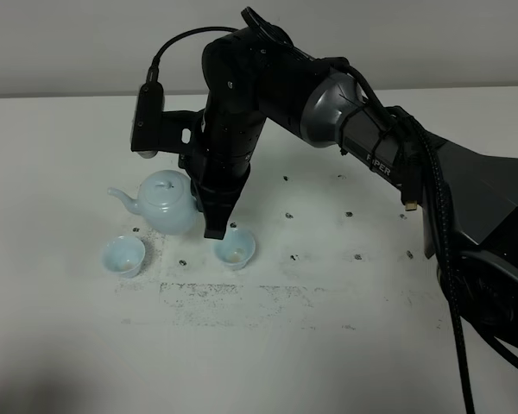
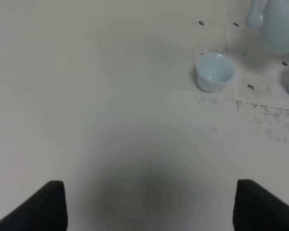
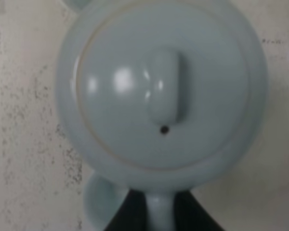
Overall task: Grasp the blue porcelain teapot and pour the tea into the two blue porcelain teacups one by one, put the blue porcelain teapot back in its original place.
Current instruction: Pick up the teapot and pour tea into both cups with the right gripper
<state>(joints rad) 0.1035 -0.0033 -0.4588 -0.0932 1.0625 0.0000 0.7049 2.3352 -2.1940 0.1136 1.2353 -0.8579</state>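
The blue porcelain teapot (image 1: 166,200) is held upright in the air behind the two blue porcelain teacups, its spout pointing left. My right gripper (image 1: 210,221) reaches across from the right and is shut on the teapot's loop handle. In the right wrist view the knobbed lid (image 3: 159,91) fills the picture, and the handle sits between the black fingers (image 3: 127,214). The left teacup (image 1: 123,255) and the right teacup (image 1: 235,247) sit in front of the teapot. My left gripper (image 2: 149,207) is open over bare table, well away from the left teacup (image 2: 214,72) and the teapot (image 2: 279,26).
The white table (image 1: 328,345) carries small dark marker dots and a scuffed speckled strip (image 1: 242,297) just in front of the cups. The right arm's body and cables (image 1: 449,224) stretch over the table's right side.
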